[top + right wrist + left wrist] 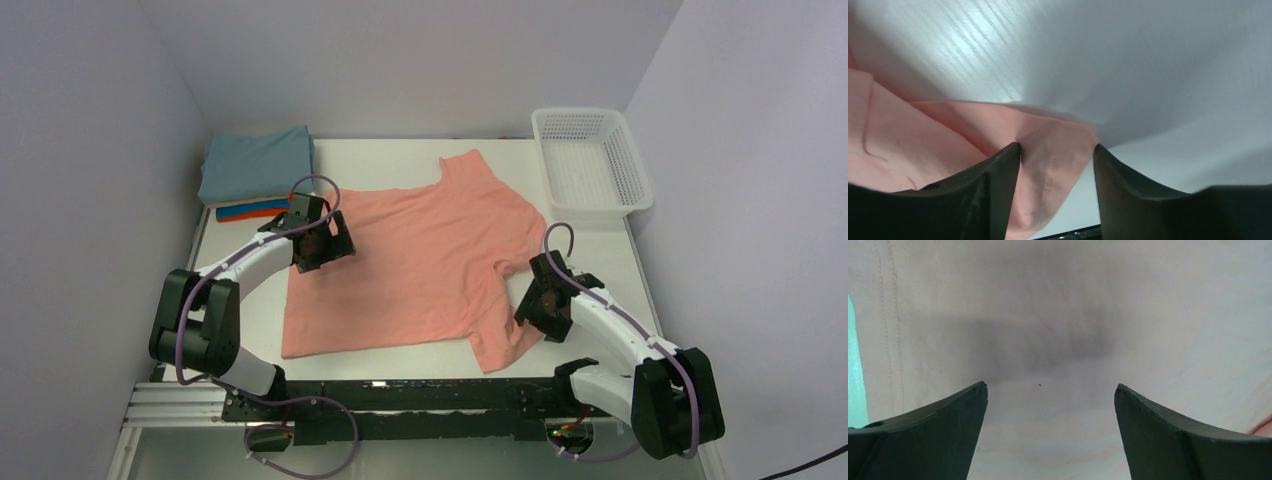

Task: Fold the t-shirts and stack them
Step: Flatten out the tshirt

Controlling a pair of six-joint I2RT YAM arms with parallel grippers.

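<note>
White table (612,250) shows right of the spread salmon-pink t-shirt (420,260). Left gripper (1050,386) gapes wide over cloth; right gripper (1057,146), parted, straddles sleeve hem near front edge.

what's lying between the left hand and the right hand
The salmon-pink t-shirt, spread flat; the top view shows it spanning from the left hand to the right hand.

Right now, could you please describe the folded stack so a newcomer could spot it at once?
On the table, look to the far left corner. The stack lies there beside the spread pink shirt; it alone is folded, teal on top.
</note>
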